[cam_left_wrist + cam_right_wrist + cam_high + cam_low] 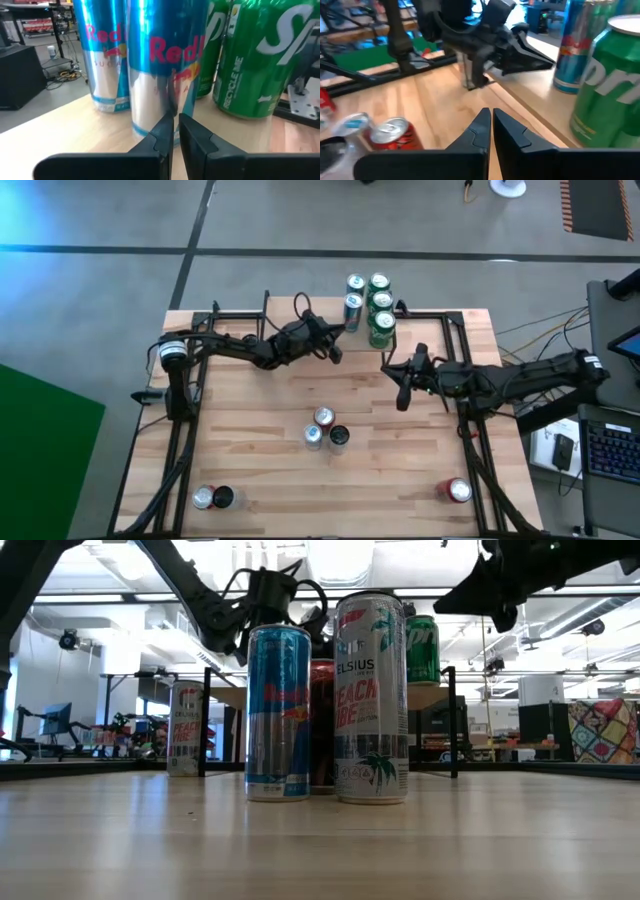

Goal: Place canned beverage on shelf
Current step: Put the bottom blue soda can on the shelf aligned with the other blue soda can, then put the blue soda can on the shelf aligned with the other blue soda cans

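A keyboard [608,442] sits at the right edge beyond the wooden table [270,410], on grey floor [90,290].

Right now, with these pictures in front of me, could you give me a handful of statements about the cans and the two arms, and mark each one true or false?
1. Both green and blue cans stand on the shelf. True.
2. The left end effector grips a can. False: its fingers are shut with nothing between them, just short of the blue cans.
3. Three cans are grouped near the table's middle. True.
4. The right end effector is wide open. False: its fingers are shut, holding nothing.
5. A red can lies at the table's near right corner. True.
6. The shelf holds only one can. False: several cans stand there.
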`<action>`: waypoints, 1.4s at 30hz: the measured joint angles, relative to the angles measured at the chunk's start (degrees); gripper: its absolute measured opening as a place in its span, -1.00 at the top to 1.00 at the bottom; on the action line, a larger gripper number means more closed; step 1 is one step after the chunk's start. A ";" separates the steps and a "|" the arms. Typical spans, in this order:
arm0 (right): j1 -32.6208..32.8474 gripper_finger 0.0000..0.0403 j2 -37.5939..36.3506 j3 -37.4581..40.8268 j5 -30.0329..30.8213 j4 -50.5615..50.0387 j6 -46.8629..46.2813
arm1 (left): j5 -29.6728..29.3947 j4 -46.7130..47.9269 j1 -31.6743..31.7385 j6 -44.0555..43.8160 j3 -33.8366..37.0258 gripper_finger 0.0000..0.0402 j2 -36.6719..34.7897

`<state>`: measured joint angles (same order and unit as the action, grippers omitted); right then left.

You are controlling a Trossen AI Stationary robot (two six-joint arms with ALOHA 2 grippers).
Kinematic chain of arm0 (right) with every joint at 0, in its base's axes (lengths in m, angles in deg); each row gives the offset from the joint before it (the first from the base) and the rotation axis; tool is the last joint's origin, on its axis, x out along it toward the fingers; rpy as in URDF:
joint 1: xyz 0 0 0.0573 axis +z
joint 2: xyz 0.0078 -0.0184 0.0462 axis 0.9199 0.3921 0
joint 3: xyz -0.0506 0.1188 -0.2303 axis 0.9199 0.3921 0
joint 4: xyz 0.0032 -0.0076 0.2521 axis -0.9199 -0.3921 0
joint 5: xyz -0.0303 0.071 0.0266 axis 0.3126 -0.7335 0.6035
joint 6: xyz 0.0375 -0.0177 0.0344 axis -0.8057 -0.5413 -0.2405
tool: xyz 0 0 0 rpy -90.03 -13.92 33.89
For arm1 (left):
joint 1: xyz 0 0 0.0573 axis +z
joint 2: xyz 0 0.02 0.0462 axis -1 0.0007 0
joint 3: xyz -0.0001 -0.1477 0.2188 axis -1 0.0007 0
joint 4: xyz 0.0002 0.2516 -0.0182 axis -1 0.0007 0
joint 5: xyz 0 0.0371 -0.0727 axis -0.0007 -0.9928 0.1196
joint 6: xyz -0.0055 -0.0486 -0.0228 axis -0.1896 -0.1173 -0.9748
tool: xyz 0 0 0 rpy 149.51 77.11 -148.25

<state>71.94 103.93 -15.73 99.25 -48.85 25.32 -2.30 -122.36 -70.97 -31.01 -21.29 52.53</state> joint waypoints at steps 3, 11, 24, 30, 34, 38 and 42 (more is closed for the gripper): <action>0.47 0.96 1.50 0.06 4.18 -0.19 -0.42 | 0.34 -0.97 0.21 0.09 0.00 0.94 0.00; 0.48 0.96 6.17 0.13 11.31 -0.13 -1.01 | 2.90 -1.57 1.96 -0.02 -0.91 0.94 0.07; -0.72 0.96 7.08 -0.26 12.66 0.67 -0.15 | 6.75 2.98 -0.11 -0.64 -0.62 0.94 -0.56; 2.66 0.96 7.20 0.83 5.32 0.52 -2.86 | 5.37 2.41 -2.79 0.02 5.79 0.94 -4.85; 6.99 0.96 7.99 1.57 0.13 0.70 -3.15 | 3.84 2.27 -7.58 0.09 12.43 0.94 -11.03; 13.02 0.95 10.70 1.92 2.80 1.91 -4.13 | -4.87 2.36 -17.33 1.21 19.83 0.95 -19.10; 18.35 0.95 14.92 1.97 12.36 5.90 -3.76 | -19.25 2.07 -29.00 3.91 24.22 0.97 -24.44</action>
<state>90.29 118.86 -13.77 111.61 -42.95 21.56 -21.56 -120.29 -99.97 -27.09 2.93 28.09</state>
